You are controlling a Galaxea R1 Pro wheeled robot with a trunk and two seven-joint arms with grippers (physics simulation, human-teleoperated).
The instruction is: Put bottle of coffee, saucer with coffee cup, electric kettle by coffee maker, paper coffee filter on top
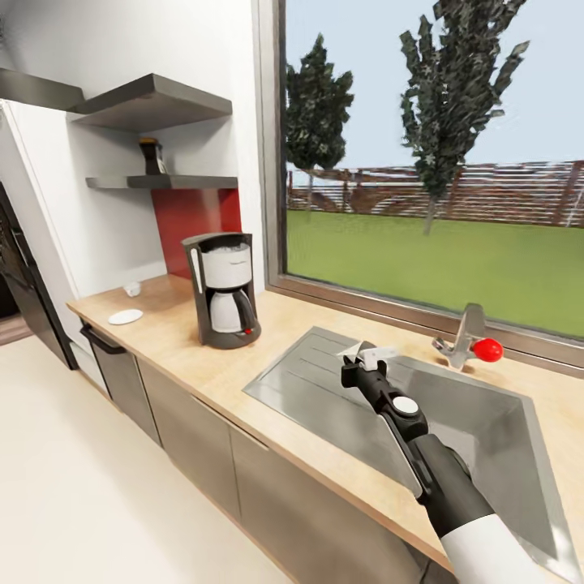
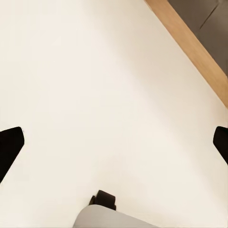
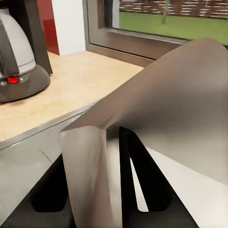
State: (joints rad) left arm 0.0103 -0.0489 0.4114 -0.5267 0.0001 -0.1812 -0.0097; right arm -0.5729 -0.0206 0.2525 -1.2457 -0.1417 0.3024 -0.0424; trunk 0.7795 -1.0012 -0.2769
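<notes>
The coffee maker stands on the kitchen countertop, left of the sink; its base is also in the right wrist view. My right gripper hovers over the sink's draining board, shut on the paper coffee filter, a white sheet curling over the fingers in the right wrist view. The saucer and the coffee cup lie apart at the counter's far left. The bottle of coffee stands on the kitchen shelf. The electric kettle is out of view. My left gripper is open above the floor.
A steel sink with a faucet and a red knob is sunk into the counter under a large window. Grey cabinet fronts run below. A dark appliance stands at the left. Pale floor lies in front.
</notes>
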